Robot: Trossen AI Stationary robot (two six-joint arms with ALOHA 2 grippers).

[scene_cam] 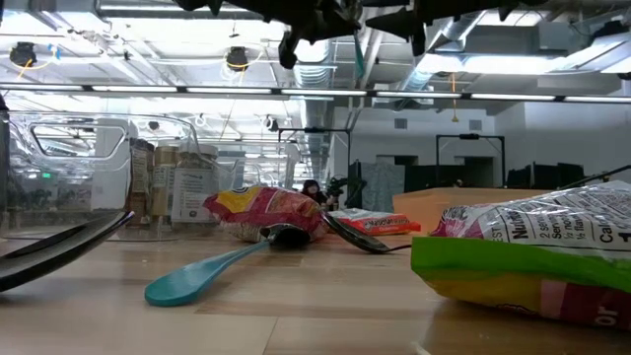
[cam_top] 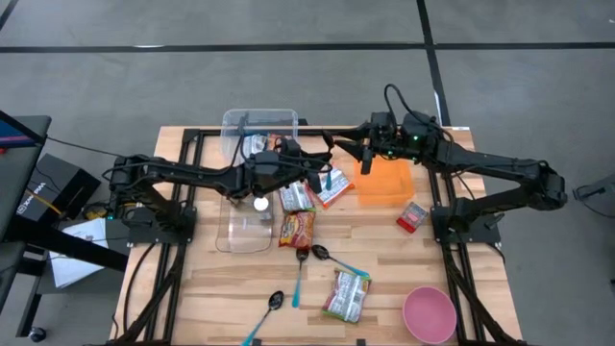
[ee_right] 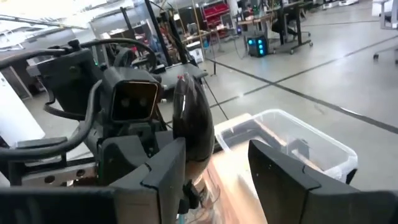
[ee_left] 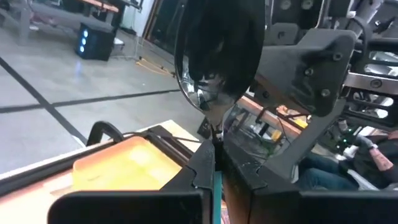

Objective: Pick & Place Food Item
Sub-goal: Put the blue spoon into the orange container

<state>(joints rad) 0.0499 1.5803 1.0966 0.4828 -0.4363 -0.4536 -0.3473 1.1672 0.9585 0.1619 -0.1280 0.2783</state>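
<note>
My left gripper (ee_left: 214,163) is raised over the table's middle (cam_top: 323,178), shut on a spoon with a dark shiny bowl (ee_left: 217,56) and a teal handle (ee_left: 216,190). My right gripper (ee_right: 217,171) faces it from the right (cam_top: 348,152), open. The spoon's bowl (ee_right: 189,121) stands just ahead of its fingers, close to one of them; whether they touch, I cannot tell. Snack packets lie flat below: a red-yellow one (cam_top: 296,229), another (cam_top: 299,197) and a red-white one (cam_top: 335,188). An orange box (cam_top: 385,182) sits under the right arm. My left gripper pinches the spoon at its neck (ee_left: 215,142), where the dark bowl meets the teal handle, between its two fingers. The fingers come level from the table's left and lie across the spoon. The spoon stands about upright, bowl up, handle hanging below, lifted clear of the table.
A clear bin (cam_top: 259,130) stands at the far side and a second clear bin (cam_top: 244,229), with jars in it, stands in front of it. More spoons (cam_top: 329,256) (cam_top: 273,304), a green packet (cam_top: 347,294), a small red packet (cam_top: 411,216) and a pink bowl (cam_top: 430,313) lie nearer the front edge.
</note>
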